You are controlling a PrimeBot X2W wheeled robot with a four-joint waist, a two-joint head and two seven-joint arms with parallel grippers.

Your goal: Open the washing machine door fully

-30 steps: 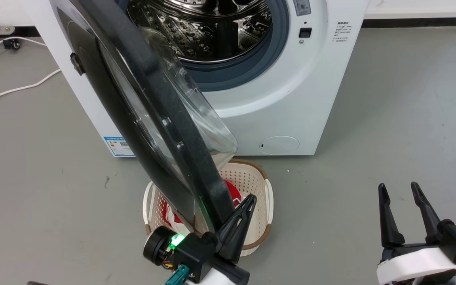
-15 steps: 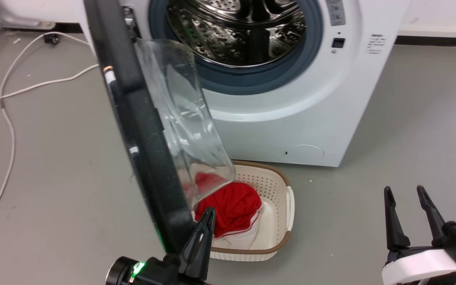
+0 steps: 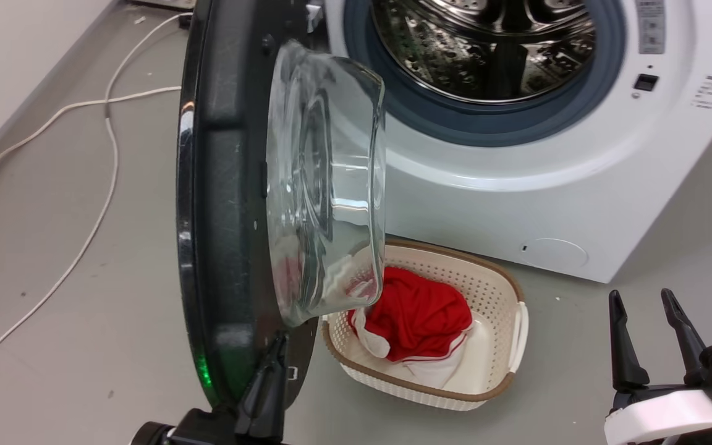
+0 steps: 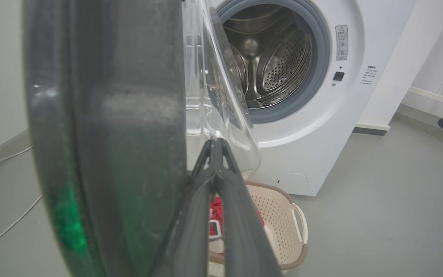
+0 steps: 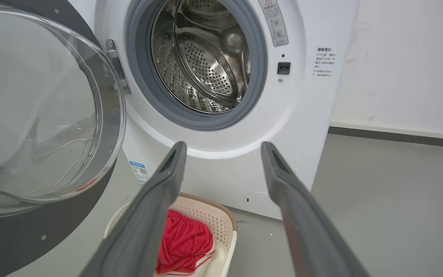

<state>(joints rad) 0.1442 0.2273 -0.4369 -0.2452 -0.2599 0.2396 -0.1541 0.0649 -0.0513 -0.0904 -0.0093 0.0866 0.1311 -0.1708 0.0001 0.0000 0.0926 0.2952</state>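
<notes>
since a second ago the washing machine door (image 3: 226,204) has swung wider, from slanting across the left part of the drum opening to standing out from the machine's front, and the head camera has shifted too, so the white washing machine (image 3: 517,204) now sits further right in that view. the door is hinged at the machine's left side and shows nearly edge-on in the head view, its black rim upright and its clear glass bowl (image 3: 331,185) bulging to the right. the steel drum (image 3: 492,49) is fully uncovered inside its grey rubber ring. the left claw (image 3: 277,346) is clenched, its two dark fingers meeting at the tips, which lie against the lower inner side of the door beside the glass bowl; nothing shows between them. the right claw (image 3: 640,293) is released, fingers spread, at the lower right and well apart from the door. on the grey floor just in front of the machine stands a cream basket (image 3: 504,290) with a red cloth (image 3: 424,309) inside it. a white cable (image 3: 102,185) trails over the floor to the left
</notes>
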